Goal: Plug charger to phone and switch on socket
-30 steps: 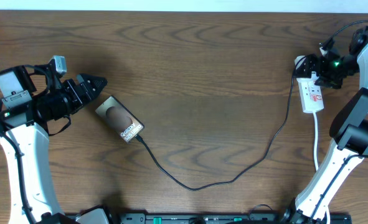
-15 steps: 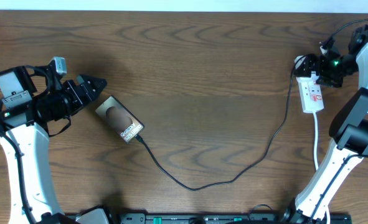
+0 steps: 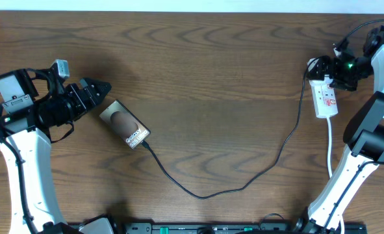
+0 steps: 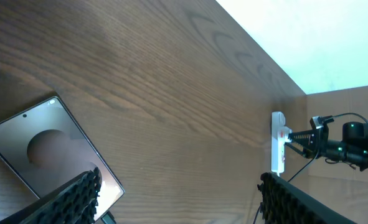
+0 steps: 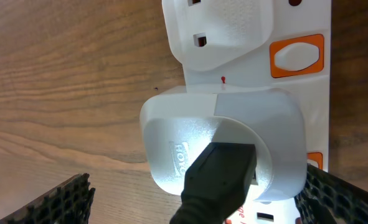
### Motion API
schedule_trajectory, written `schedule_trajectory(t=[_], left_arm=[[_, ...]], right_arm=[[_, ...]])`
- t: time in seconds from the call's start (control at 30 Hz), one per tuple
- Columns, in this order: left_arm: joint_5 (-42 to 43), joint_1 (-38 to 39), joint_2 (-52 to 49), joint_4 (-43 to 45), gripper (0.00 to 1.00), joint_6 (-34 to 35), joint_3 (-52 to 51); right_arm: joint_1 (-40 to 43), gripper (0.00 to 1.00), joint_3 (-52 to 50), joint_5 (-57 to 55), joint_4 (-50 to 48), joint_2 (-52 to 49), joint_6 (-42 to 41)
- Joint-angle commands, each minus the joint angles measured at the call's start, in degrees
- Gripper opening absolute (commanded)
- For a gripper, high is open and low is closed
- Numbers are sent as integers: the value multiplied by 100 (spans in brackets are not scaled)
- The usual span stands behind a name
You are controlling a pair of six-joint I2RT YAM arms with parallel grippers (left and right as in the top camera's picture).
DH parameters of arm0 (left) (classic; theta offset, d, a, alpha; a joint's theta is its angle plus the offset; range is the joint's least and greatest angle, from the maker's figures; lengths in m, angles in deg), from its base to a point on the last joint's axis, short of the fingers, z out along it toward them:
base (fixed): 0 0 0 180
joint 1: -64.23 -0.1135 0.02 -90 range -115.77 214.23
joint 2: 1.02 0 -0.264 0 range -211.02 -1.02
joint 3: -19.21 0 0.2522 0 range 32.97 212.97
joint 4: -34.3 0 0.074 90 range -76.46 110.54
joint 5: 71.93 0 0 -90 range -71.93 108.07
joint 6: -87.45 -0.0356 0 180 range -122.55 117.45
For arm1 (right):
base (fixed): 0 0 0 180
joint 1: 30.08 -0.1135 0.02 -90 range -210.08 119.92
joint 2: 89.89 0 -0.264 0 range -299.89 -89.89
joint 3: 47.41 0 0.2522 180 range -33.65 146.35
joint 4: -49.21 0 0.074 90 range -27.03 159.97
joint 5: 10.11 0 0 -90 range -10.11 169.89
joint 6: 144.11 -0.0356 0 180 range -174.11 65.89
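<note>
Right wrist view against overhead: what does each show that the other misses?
Right wrist only: close detail, with the white adapter seated in the socket and an orange switch on its face. Overhead only: the phone, the charger running across the table to the phone's end, and the left gripper beside the phone. Both: the socket and the charger leaving it.

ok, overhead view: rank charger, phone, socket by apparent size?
1. charger: longest span by far, though thin.
2. phone.
3. socket: looks smaller than the phone, but the right claw covers its top end, so that gap is unsure.
</note>
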Motion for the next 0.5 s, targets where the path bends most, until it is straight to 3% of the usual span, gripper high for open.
schedule_trajectory(t=[0.0, 0.47], left_arm=[[-37, 9, 20, -37, 80, -138, -7], [-37, 9, 20, -55, 80, -138, -7]], right_arm=[[-63, 99, 83, 494, 20, -144, -157], [-63, 99, -155, 595, -46, -144, -225]])
